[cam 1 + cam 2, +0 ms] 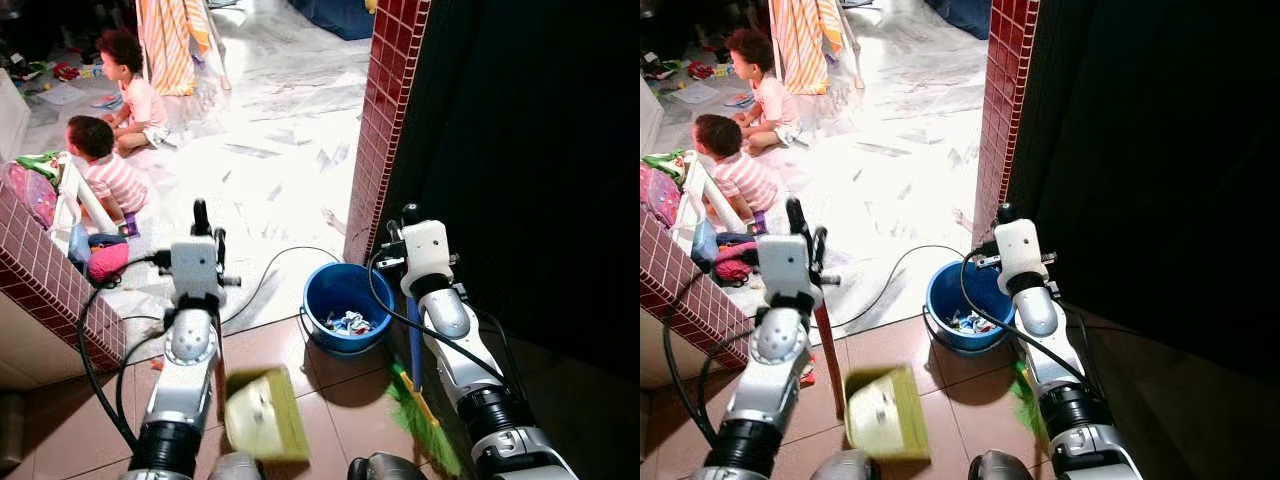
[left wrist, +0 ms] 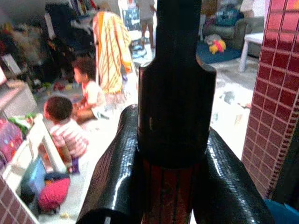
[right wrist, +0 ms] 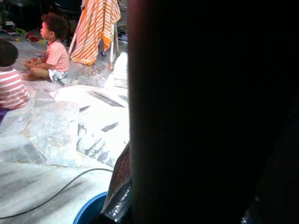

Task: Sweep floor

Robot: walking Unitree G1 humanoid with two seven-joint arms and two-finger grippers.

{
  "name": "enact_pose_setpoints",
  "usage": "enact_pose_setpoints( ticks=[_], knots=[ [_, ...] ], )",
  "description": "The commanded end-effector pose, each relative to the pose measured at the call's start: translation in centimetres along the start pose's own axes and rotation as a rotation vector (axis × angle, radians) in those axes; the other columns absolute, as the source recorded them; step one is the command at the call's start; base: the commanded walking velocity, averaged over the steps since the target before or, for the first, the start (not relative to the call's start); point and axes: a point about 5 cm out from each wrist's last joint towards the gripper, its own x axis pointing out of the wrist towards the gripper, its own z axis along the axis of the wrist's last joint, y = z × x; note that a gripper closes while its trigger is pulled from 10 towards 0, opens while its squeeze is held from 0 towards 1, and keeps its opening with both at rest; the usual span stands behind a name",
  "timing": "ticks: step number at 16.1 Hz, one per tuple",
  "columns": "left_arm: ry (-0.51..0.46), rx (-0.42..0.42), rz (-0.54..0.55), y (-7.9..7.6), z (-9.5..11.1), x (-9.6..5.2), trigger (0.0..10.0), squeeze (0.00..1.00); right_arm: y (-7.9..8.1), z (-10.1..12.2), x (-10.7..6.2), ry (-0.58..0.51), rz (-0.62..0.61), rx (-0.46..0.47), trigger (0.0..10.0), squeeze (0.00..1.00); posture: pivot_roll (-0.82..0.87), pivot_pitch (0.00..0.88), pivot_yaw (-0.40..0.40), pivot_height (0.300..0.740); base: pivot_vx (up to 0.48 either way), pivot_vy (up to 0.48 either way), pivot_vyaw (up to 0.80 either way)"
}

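My left gripper (image 1: 204, 228) is raised in front of me, its fingers (image 2: 114, 168) shut around a red-brown handle (image 2: 168, 196) with a black cap. That handle runs down to a yellow-green dustpan (image 1: 265, 415) hanging low over the brown tiles. My right gripper (image 1: 406, 216) is up beside the brick pillar, shut on the blue broom handle (image 1: 414, 345). The broom's green bristles (image 1: 425, 425) rest on the tiles by my right side. A blue bucket (image 1: 330, 290) holding scraps of litter stands on the floor between the two arms.
Two children (image 1: 120, 130) sit on the pale marble floor at the far left among toys. A red brick pillar (image 1: 385, 120) rises on the right with darkness behind it. A tall brick wall (image 1: 50, 285) stands on the left. A black cable (image 1: 270, 270) crosses the floor. A striped cloth (image 1: 170, 40) hangs at the back.
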Motion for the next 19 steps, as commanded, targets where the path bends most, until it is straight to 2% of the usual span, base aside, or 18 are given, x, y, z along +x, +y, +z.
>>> enact_pose_setpoints(
  ticks=[1, 4, 9, 14, 19],
  knots=[
    [-0.004, -0.021, 0.010, 0.0, 0.3, 0.2, 10.0, 0.00, 0.1, 1.5, 0.6, -0.065, 0.010, 0.006, 10.0, 0.00, -0.01, 0.000, -0.022, 0.740, 0.000, 0.000, 0.00],
    [0.033, -0.010, -0.011, -0.6, -0.9, -0.7, 10.0, 0.00, 0.7, 2.8, 0.9, -0.108, 0.044, 0.062, 10.0, 0.00, -0.02, 0.000, -0.022, 0.740, 0.000, 0.000, 0.00],
    [0.035, -0.006, 0.002, -0.4, -1.1, -0.8, 10.0, 0.00, 1.1, 4.0, 1.1, -0.147, 0.083, 0.079, 10.0, 0.00, -0.02, 0.000, -0.025, 0.740, 0.000, 0.000, 0.00],
    [0.022, -0.026, -0.008, -0.7, -0.6, -0.7, 10.0, 0.00, 1.3, 4.1, 0.7, -0.147, 0.099, 0.087, 10.0, 0.00, -0.02, 0.000, -0.012, 0.740, 0.000, 0.000, 0.72],
    [0.017, -0.031, -0.023, -0.8, -0.3, -0.8, 10.0, 0.00, 0.8, 4.3, 0.6, -0.152, 0.078, 0.083, 10.0, 0.00, -0.03, 0.000, 0.012, 0.740, 0.000, 0.000, 0.77]
  ],
)
